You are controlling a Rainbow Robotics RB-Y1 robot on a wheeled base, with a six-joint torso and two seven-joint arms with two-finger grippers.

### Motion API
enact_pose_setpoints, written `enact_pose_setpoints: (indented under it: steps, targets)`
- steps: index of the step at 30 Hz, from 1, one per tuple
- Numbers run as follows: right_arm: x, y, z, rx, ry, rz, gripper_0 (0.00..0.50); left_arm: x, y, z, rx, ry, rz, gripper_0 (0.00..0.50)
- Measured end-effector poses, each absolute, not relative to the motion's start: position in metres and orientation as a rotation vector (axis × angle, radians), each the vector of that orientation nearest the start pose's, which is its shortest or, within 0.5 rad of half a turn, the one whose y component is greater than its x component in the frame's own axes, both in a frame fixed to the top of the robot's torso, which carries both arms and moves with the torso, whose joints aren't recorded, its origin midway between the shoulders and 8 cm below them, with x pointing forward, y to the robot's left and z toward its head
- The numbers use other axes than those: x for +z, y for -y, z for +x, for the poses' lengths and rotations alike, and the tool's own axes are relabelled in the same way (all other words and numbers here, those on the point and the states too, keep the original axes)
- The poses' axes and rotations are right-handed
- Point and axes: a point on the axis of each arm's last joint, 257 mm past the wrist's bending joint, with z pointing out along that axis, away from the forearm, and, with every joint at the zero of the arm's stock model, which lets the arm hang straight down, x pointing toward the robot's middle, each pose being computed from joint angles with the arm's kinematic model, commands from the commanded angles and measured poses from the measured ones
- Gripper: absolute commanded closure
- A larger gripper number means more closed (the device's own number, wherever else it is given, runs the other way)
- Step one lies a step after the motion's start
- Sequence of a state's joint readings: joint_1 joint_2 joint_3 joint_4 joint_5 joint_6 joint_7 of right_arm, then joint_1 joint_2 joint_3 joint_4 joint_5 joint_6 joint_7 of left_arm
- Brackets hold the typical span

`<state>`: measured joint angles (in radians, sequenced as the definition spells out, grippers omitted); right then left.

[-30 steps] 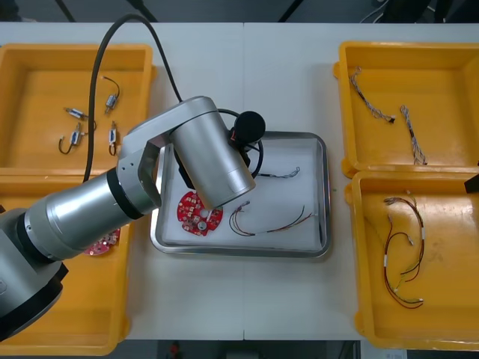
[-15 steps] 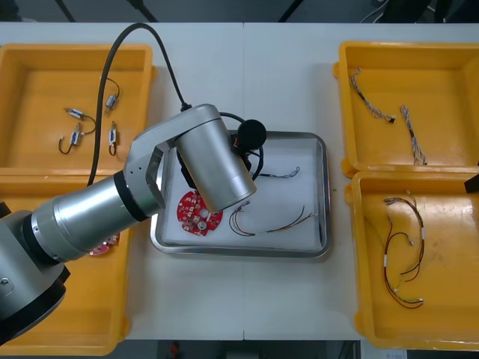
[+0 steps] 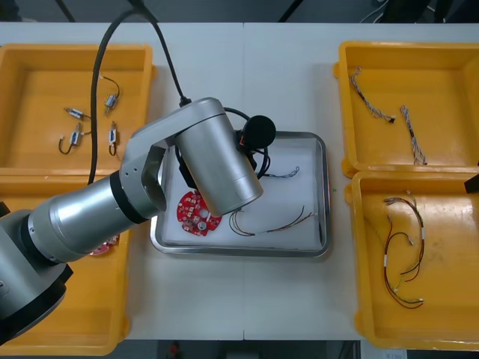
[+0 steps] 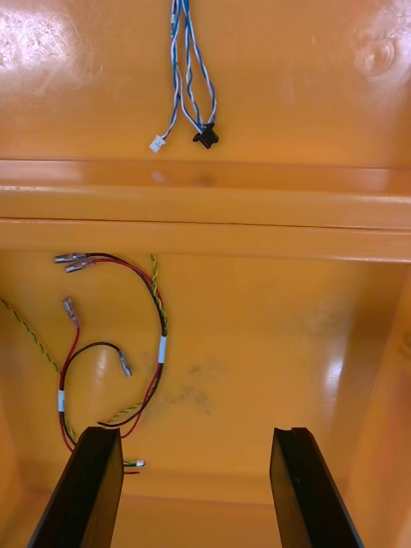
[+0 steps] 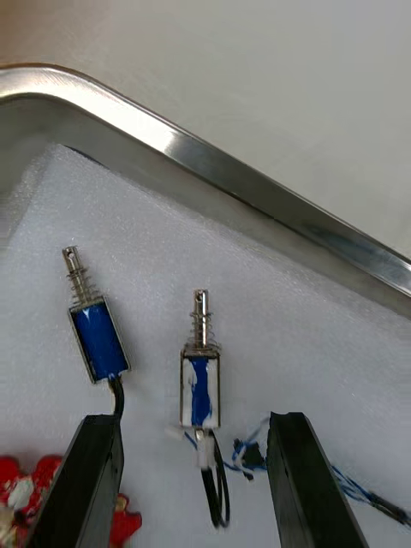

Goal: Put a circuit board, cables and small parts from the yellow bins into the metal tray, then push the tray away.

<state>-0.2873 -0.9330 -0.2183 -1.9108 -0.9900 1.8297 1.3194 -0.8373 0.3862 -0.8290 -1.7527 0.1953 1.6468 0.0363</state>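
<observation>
Blue small metal parts lie before the left gripper.

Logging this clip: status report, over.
Left gripper open above two small metal parts lying in metal tray. Right gripper open over red and yellow cables. No obstruction seen.

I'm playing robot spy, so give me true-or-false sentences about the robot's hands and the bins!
A red circuit board lies in the metal tray. True.
The left hand squeezes a small part. False: it is open, and two small parts lie loose in the tray.
The right hand is open above red and yellow cables. True.
The far left bin is empty. False: small metal parts lie in it.
</observation>
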Motion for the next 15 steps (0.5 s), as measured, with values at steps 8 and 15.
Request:
enact_pose_setpoints:
  steps: [8,15]
  targets:
    - [-0.161,0.396,0.403,0.044,-2.761,-0.005,0.000,-0.159,-0.063,0.483,-0.194,-2.270,-0.672,0.000]
    - [-0.161,0.396,0.403,0.044,-2.761,-0.005,0.000,-0.109,-0.090,0.470,-0.219,-2.271,-0.592,0.000]
